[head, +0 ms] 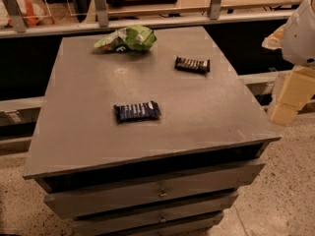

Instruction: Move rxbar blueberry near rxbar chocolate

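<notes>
The rxbar blueberry (137,111), a flat bar in a navy-blue wrapper with white lettering, lies on the grey cabinet top (74,132), a little left of centre and toward the front. The rxbar chocolate (192,64), in a brown-black wrapper with pale lettering, lies farther back and to the right. The two bars are well apart. My gripper (284,111) hangs at the right edge of the camera view, off the cabinet's right side and below the white arm housing (301,31). It is far from both bars and nothing shows in it.
A green chip bag (127,39) lies at the back of the cabinet top, left of centre. The cabinet has drawers (157,193) in front. A railing with metal posts (101,6) runs behind it. Speckled floor (285,191) lies to the right.
</notes>
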Robot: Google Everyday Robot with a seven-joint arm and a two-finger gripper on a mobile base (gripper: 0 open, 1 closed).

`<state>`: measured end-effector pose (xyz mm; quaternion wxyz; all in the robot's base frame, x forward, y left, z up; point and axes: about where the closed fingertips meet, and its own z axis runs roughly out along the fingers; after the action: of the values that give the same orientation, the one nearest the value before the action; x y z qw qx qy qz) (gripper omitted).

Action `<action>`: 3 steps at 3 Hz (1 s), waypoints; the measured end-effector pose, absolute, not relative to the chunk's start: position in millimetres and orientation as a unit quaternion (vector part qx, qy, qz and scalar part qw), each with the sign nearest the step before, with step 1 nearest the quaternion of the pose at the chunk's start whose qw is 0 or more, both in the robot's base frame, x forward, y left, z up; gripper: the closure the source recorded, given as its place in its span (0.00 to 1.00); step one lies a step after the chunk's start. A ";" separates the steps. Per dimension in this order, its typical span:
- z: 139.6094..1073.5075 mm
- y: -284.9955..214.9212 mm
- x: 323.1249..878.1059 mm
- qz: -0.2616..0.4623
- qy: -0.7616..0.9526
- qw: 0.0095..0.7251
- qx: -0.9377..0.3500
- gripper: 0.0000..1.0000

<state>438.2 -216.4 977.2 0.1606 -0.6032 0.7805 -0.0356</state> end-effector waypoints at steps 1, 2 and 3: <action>977.2 -216.4 438.2 -0.036 0.780 0.161 -0.603 0.00; 979.0 -208.6 437.6 -0.025 0.776 0.174 -0.605 0.00; 972.0 -186.2 433.1 0.021 0.772 0.206 -0.601 0.00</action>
<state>433.1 -186.2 972.0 0.2061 -0.6006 0.7722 0.0206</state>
